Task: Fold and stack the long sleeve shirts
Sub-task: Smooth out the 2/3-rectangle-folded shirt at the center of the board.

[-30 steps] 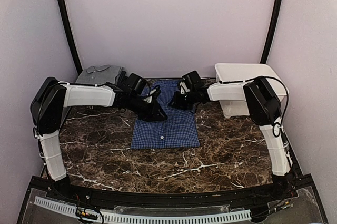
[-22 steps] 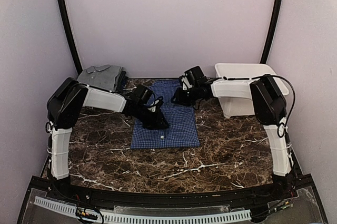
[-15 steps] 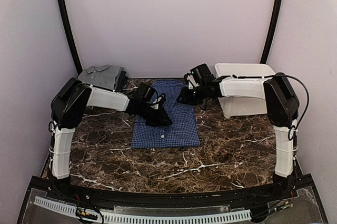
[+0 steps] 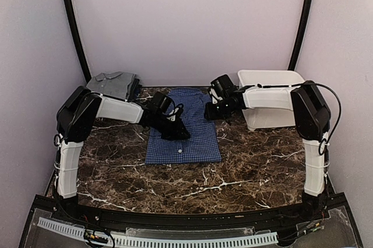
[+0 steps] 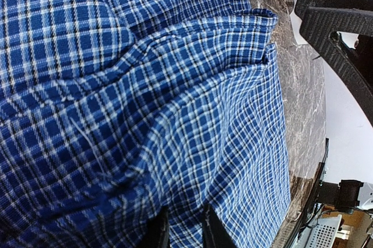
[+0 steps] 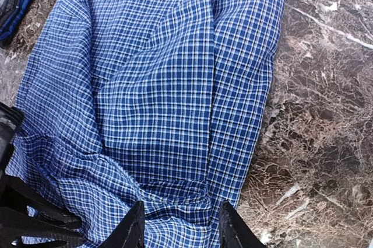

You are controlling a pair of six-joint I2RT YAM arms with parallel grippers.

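Observation:
The blue checked shirt [image 4: 183,131] lies partly folded on the marble table, with a white button showing near its front edge. The plain grey shirt [image 4: 111,84] lies folded at the back left. My left gripper [image 4: 178,133] is down on the middle of the blue shirt. In the left wrist view its fingers [image 5: 154,233] stand close together with a fold of blue cloth [image 5: 175,143] between them. My right gripper [image 4: 210,111] hovers over the shirt's back right edge. In the right wrist view it [image 6: 182,227] is open over the cloth [image 6: 157,84] and holds nothing.
A white plastic tub [image 4: 274,79] stands at the back right, close behind my right forearm. Dark marble table [image 4: 256,154] shows around the shirt, and in the right wrist view [image 6: 326,102] to its right. Purple walls close in the back and sides.
My right gripper has moved right, off the shirt's middle to its right edge. My left arm's elbow has swung inward; its gripper has come down onto the shirt.

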